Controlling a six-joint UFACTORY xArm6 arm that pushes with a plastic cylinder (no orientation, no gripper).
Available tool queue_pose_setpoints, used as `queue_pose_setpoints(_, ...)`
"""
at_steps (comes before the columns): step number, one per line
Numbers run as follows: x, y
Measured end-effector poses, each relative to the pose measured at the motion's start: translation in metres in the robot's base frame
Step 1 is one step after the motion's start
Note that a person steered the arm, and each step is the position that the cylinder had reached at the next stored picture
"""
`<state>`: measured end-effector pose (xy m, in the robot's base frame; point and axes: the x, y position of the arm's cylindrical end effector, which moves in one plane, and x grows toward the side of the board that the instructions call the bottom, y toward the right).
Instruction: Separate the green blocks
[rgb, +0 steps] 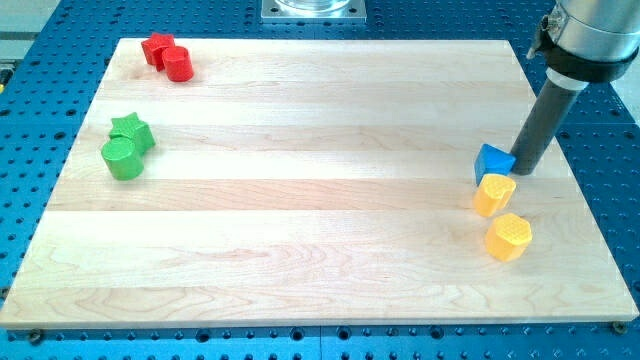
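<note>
Two green blocks touch at the view's left: a green star (133, 131) and, just below-left of it, a green cylinder (122, 158). My rod comes down from the view's top right, and my tip (522, 171) rests on the wooden board (320, 230) far from the green blocks. The tip sits right beside a blue block (493, 161), on its right.
A yellow block (493, 194) lies just below the blue one, and a yellow hexagonal block (509, 237) lies lower still. A red star (156, 48) and a red cylinder (179, 64) touch at the view's top left. A blue perforated table surrounds the board.
</note>
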<state>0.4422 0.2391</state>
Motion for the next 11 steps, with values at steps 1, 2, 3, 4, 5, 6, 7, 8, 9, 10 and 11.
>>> queue_pose_setpoints(1,0.0,-0.01)
queue_pose_setpoints(2,0.0,-0.02)
queue_pose_setpoints(3,-0.027,-0.018)
queue_pose_setpoints(4,-0.032,-0.061)
queue_pose_setpoints(5,0.02,-0.196)
queue_pose_setpoints(6,0.099,-0.359)
queue_pose_setpoints(7,0.069,-0.48)
queue_pose_setpoints(8,0.004,-0.469)
queue_pose_setpoints(9,-0.043,-0.425)
queue_pose_setpoints(10,-0.003,-0.467)
queue_pose_setpoints(11,-0.051,-0.52)
